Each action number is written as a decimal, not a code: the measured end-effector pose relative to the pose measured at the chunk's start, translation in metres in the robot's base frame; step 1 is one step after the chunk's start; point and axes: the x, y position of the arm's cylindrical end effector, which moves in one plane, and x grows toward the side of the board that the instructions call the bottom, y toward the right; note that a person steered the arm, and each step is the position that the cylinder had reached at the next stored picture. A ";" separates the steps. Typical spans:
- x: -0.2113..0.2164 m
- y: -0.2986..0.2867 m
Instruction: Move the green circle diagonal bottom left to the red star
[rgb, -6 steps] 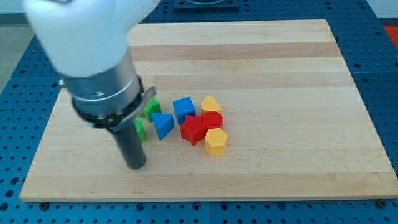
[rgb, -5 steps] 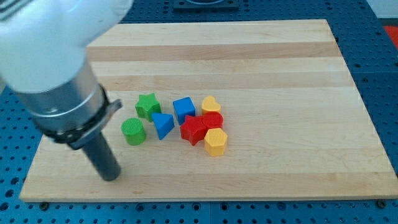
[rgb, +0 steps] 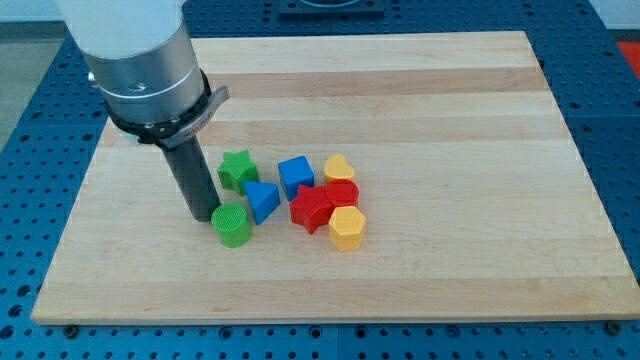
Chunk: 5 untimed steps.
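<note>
- Your rod carries no claw, so there is nothing to open, close or hold; my tip rests on the wooden tabletop.
- The green round cylinder block lies just to the lower right of my tip, apparently touching, though the contact is hard to confirm.
- The red star-shaped block sits further toward the view's right, slightly higher.
- Judgement: the cylinder needs a short push rightward and downward.

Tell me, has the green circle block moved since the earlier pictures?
Yes. The green circle block has shifted toward the view's bottom right, closer to the blue triangle block, which stayed put. My tip touches its upper left.
</note>
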 end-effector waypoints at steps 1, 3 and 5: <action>0.008 0.016; 0.027 0.053; 0.035 0.070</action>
